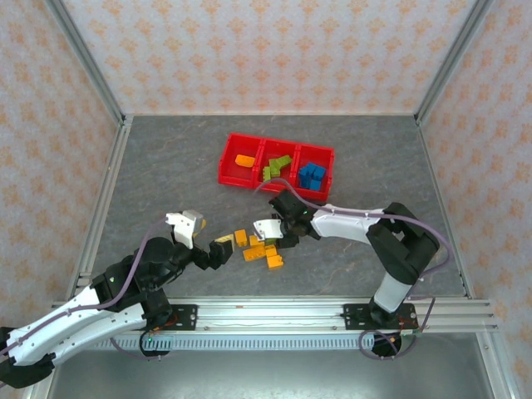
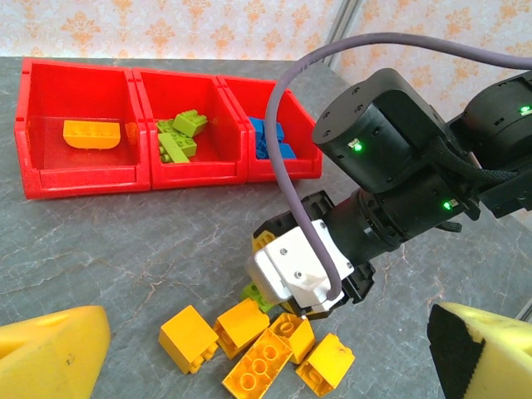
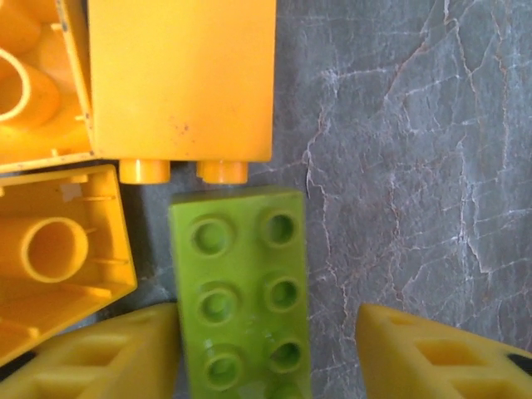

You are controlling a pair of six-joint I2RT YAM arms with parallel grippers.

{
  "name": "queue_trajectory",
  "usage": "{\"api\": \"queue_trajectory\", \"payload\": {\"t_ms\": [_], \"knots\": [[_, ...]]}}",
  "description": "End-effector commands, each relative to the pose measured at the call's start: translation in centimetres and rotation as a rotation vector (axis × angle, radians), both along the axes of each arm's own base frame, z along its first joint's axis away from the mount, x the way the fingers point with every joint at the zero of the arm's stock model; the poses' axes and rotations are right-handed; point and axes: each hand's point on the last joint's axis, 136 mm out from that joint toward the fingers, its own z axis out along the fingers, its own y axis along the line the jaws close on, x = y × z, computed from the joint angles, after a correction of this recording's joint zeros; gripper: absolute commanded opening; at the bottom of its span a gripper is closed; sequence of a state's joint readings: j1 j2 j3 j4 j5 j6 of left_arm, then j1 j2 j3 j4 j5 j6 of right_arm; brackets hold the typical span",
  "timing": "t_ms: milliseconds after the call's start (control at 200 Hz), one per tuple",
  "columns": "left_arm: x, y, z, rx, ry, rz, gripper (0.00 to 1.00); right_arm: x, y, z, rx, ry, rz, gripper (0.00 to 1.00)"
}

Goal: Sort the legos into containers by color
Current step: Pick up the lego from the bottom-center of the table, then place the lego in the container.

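- My right hand [image 3: 264, 332] stands half-open astride a lime green brick [image 3: 241, 283], one finger touching, the other apart.
- My left hand [image 2: 266, 337] gapes wide, empty, orange-yellow bricks [image 2: 189, 337] just ahead.

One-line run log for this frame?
right gripper open, straddling lime green brick | left gripper open | loose orange bricks on table

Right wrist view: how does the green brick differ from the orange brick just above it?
Colour: the green brick is lime; the orange brick is orange-yellow. Pose: the green brick lies studs up; the orange brick lies on its side, studs pointing at the green one. Place: the green brick sits between the fingers of the right gripper; the orange brick lies beyond them. Both rest on the grey table.
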State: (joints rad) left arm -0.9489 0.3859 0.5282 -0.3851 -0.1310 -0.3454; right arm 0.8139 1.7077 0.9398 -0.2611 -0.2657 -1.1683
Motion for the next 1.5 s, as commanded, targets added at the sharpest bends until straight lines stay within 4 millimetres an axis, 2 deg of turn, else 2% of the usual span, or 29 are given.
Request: {"api": "queue_trajectory", "payload": {"t_ms": [0, 265, 375, 461, 536, 716, 886, 986, 1031, 1081, 1191, 1251, 1377, 1492], "knots": [[-0.1, -0.1, -0.1, -0.001, -0.009, -0.011, 0.99, -0.5, 0.0, -0.7, -0.028, 0.032, 0.022, 0.50], [0.0, 0.0, 0.0, -0.001, -0.011, -0.005, 0.99, -1.5, -0.8, -1.7, -0.043, 0.050, 0.006, 0.32], [0.0, 0.1, 0.0, -0.002, -0.013, -0.001, 0.99, -1.3, -0.9, -0.7, -0.003, 0.041, -0.052, 0.22], [0.0, 0.1, 0.1, -0.003, -0.014, 0.002, 0.99, -0.8, -0.5, 0.8, 0.061, 0.046, -0.158, 0.21], [0.0, 0.2, 0.1, -0.004, -0.015, 0.004, 0.99, -1.3, -0.6, 1.8, 0.104, 0.055, -0.181, 0.21], [0.0, 0.1, 0.0, -0.001, -0.010, 0.002, 0.99, -1.0, -0.8, 6.0, 0.276, 0.000, -0.303, 0.13], [0.0, -0.1, -0.2, 0.006, -0.003, -0.003, 0.99, 0.3, -0.1, 12.3, 0.510, -0.050, -0.431, 0.10], [0.0, -0.2, -0.4, 0.010, 0.002, -0.008, 0.99, 2.2, 0.2, 15.9, 0.643, -0.069, -0.550, 0.05], [0.0, -0.2, -0.5, 0.013, 0.004, -0.008, 0.99, 3.3, 0.2, 17.0, 0.675, -0.062, -0.628, 0.00], [0.0, -0.2, -0.5, 0.013, 0.005, -0.007, 0.99, 4.8, 0.2, 17.7, 0.686, -0.053, -0.717, 0.00], [0.0, -0.1, -0.4, 0.010, 0.003, -0.003, 0.99, 7.8, 0.2, 18.0, 0.696, -0.036, -0.868, 0.00], [0.0, -0.1, -0.4, 0.009, 0.002, -0.001, 0.99, 9.5, 0.4, 17.4, 0.692, -0.003, -0.952, 0.00], [0.0, 0.0, -0.4, 0.007, 0.001, 0.003, 0.99, 12.8, 0.9, 15.6, 0.644, 0.080, -1.115, 0.00], [0.1, 0.1, -0.3, 0.007, 0.000, 0.009, 0.99, 14.8, 1.0, 13.1, 0.560, 0.093, -1.221, 0.00]]}}
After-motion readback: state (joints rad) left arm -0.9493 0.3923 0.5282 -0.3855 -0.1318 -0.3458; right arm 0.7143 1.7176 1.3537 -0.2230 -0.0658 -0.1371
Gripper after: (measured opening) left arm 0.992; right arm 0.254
